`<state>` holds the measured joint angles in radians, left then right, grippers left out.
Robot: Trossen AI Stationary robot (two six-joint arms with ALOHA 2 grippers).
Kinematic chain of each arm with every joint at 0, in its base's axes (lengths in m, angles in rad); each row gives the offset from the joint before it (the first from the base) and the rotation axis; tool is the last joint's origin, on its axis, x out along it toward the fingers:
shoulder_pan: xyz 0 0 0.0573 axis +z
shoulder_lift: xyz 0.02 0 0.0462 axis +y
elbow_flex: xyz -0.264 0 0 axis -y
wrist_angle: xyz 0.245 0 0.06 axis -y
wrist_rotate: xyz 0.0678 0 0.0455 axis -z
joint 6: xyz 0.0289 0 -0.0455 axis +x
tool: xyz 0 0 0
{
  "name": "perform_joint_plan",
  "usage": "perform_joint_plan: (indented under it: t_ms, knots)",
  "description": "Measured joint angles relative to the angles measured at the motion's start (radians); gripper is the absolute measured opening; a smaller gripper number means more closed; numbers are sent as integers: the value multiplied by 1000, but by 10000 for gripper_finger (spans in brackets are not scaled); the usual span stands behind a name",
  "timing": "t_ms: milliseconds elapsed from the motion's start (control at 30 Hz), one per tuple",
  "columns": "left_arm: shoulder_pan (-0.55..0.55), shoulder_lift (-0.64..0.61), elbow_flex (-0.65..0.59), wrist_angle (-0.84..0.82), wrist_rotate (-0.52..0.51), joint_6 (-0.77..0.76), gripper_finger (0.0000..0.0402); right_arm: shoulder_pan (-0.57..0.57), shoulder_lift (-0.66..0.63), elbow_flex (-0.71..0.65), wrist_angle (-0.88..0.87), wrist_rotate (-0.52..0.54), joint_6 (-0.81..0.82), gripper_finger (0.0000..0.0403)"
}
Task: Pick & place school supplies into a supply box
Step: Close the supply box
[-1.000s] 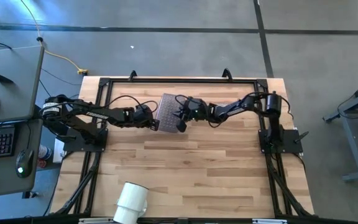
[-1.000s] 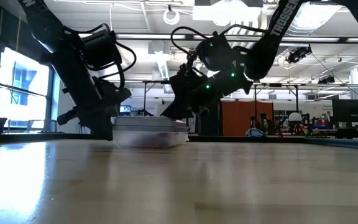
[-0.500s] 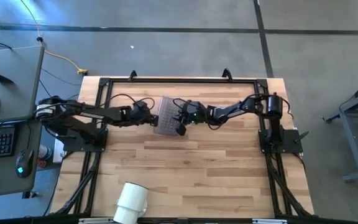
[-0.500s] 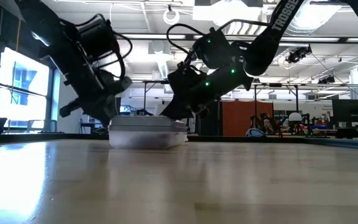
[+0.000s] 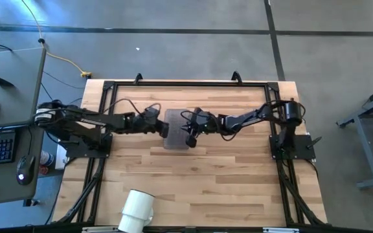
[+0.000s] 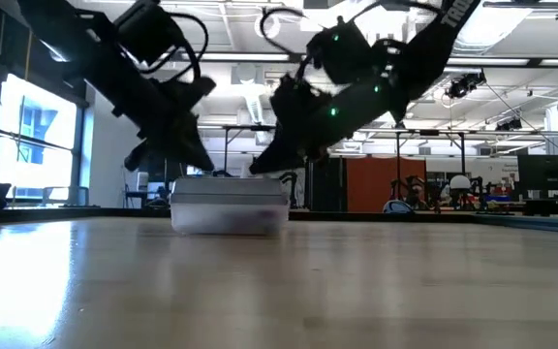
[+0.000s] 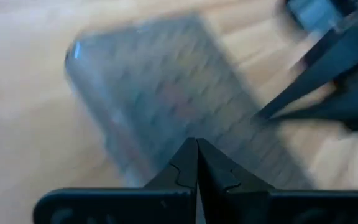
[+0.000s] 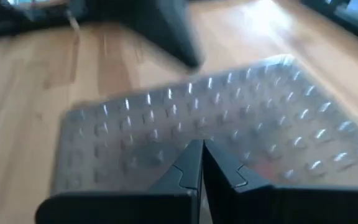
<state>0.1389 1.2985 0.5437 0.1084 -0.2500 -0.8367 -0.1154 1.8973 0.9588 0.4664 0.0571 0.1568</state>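
The supply box [image 5: 176,128] sits flat on the wooden table with its ribbed grey lid [image 8: 216,118] closed. The school supplies are hidden under the lid. My left gripper [image 5: 166,131] is shut and hovers over the box's left end [image 6: 204,167], slanting down. My right gripper [image 5: 190,140] is also shut and hovers over the box's right end [image 6: 256,171]. In both wrist views the shut fingertips [image 7: 197,143] [image 8: 202,144] point at the lid. The low view shows each tip a little above the lid.
A white cylindrical cup [image 5: 136,210] lies on its side at the table's near edge, left of centre. The black arm frames [image 5: 283,145] stand at the table's left and right sides. Bare wood lies between the box and the near edge.
The box has slid a little toward the near edge and turned, so it lies squarer to the table. My left gripper has risen from table height beside the box's left end to above the lid and tipped flatter. My right gripper has drawn toward the near edge and lifted slightly.
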Motion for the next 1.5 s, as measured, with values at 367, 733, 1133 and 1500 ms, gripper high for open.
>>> perform_joint_plan:
  t_ms: [367, 733, 1133, 1500]
  knots:
    - [-85, 133, 1, 118, -15, -125, 28, 142, -104, 7, -334, -50, -23, 0]
    - [-216, 135, -2, 229, 28, -209, 12, 242, -216, 5, -700, 338, -125, 0]
    - [-214, 135, -1, 292, -88, -222, 38, 239, -387, 10, -726, 457, 19, 0]
    - [4, 135, -1, 286, -31, -202, 39, 269, -159, 6, -513, 400, 58, 0]
